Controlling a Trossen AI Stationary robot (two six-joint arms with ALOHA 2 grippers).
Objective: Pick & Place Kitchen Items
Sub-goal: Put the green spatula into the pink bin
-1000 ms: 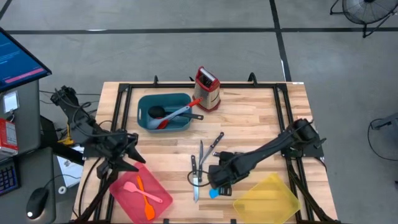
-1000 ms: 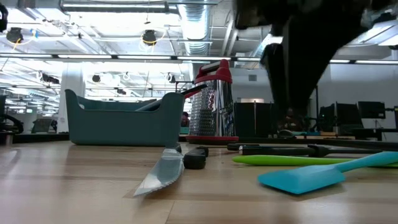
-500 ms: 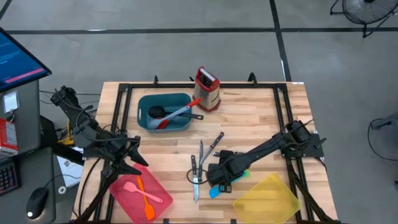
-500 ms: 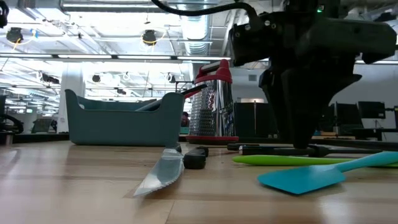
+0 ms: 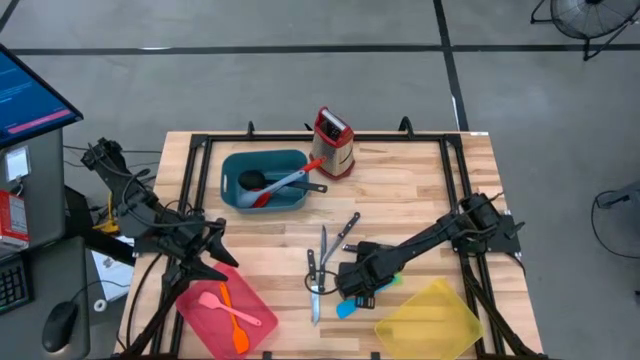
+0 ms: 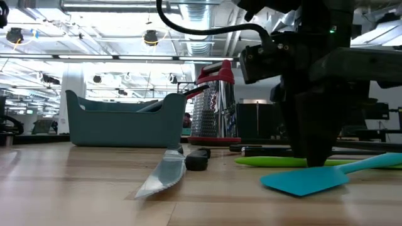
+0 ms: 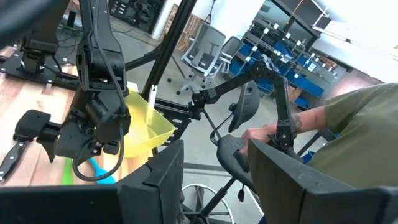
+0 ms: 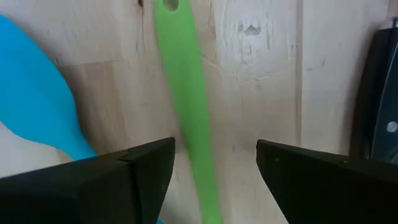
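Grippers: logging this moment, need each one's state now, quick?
Left gripper: open, holding nothing, above the table's left side.
Right gripper: open, fingers straddling the green utensil, not gripping.

The right gripper looks straight down at the pale wooden table, its two dark fingers standing apart with a clear gap between them. A green utensil handle runs lengthwise through that gap, closer to one finger than the other, and neither finger visibly touches it. A small hole shows at the handle's far end. Outside the nearer finger lies a blue utensil, broad and rounded, just beside the green handle but apart from it. Beyond the other finger, at the frame's edge, a dark handle lies roughly parallel to the green one.
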